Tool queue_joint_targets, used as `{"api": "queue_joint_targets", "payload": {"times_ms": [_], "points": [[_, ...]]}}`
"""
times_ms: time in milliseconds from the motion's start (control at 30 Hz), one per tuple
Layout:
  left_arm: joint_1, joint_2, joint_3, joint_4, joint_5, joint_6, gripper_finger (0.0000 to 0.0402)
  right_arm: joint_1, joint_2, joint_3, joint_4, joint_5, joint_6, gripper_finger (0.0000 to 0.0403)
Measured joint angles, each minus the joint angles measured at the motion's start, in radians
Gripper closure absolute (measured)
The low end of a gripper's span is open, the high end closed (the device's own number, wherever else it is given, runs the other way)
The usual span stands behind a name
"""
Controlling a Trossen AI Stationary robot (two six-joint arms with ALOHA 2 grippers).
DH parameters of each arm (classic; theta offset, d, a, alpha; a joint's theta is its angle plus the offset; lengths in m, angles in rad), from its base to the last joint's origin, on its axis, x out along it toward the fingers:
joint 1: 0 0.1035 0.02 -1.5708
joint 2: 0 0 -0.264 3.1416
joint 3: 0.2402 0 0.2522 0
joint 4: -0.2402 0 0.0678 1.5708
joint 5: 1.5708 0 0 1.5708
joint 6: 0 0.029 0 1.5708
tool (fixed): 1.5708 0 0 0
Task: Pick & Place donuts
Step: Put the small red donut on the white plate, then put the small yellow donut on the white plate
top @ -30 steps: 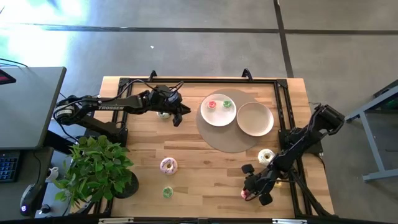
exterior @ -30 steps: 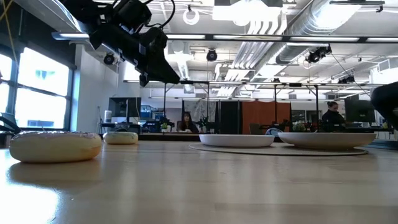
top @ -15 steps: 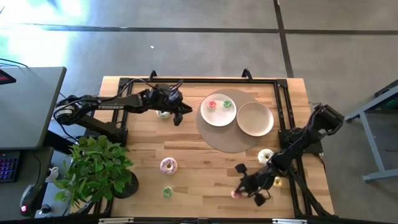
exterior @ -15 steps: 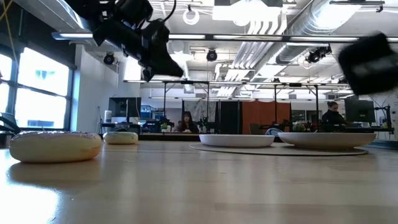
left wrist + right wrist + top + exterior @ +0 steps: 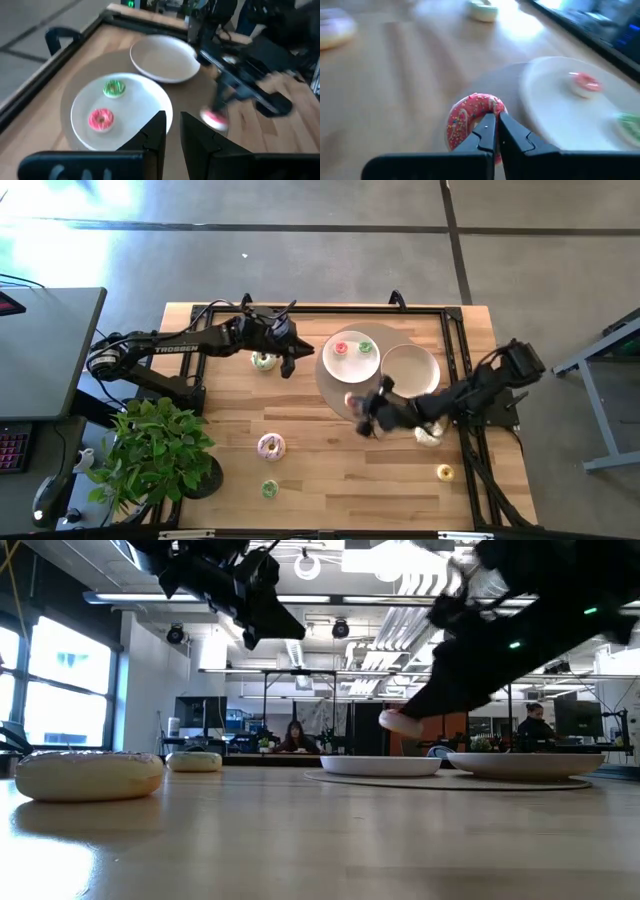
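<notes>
Right wrist view shows my right end effector (image 5: pixel 495 131) pinching a pink sprinkled donut (image 5: pixel 470 120) beside the white plate (image 5: pixel 555 110); overhead it's blurred. My left end effector (image 5: pixel 172 131) hovers, fingers nearly together, empty.

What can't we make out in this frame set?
- High view: the pink donut in the right gripper is motion-blurred.
- Low view: the plates show edge-on, so their contents are hidden.
- Left wrist view: the right arm is smeared; the left gripper holds nothing.
</notes>
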Motion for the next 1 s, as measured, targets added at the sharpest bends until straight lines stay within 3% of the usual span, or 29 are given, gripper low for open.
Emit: {"api": "queue_joint_targets", "payload": {"times_ms": [267,433,567,867,1000], "points": [[0.000,0.000,0.000,-0.111,-0.001,0.000,0.0349,-0.289,-0.002,0.000,0.011,-0.030,-0.003,0.0390],[0.000,0.000,0.000,-0.126,-0.014,0.045,0.0349,-0.414,-0.002,0.000,0.009,-0.224,0.022,0.0392],[0.000,0.000,0.000,-0.125,-0.023,0.067,0.0349,-0.449,-0.002,0.000,-0.007,-0.303,0.000,0.0375],[0.000,0.000,0.000,-0.124,-0.023,0.071,0.0349,-0.455,-0.002,0.000,-0.026,-0.238,-0.059,0.0310],[0.000,0.000,0.000,-0.128,-0.022,0.071,0.0349,-0.451,-0.002,0.000,0.051,-0.257,-0.048,0.0292]]}}
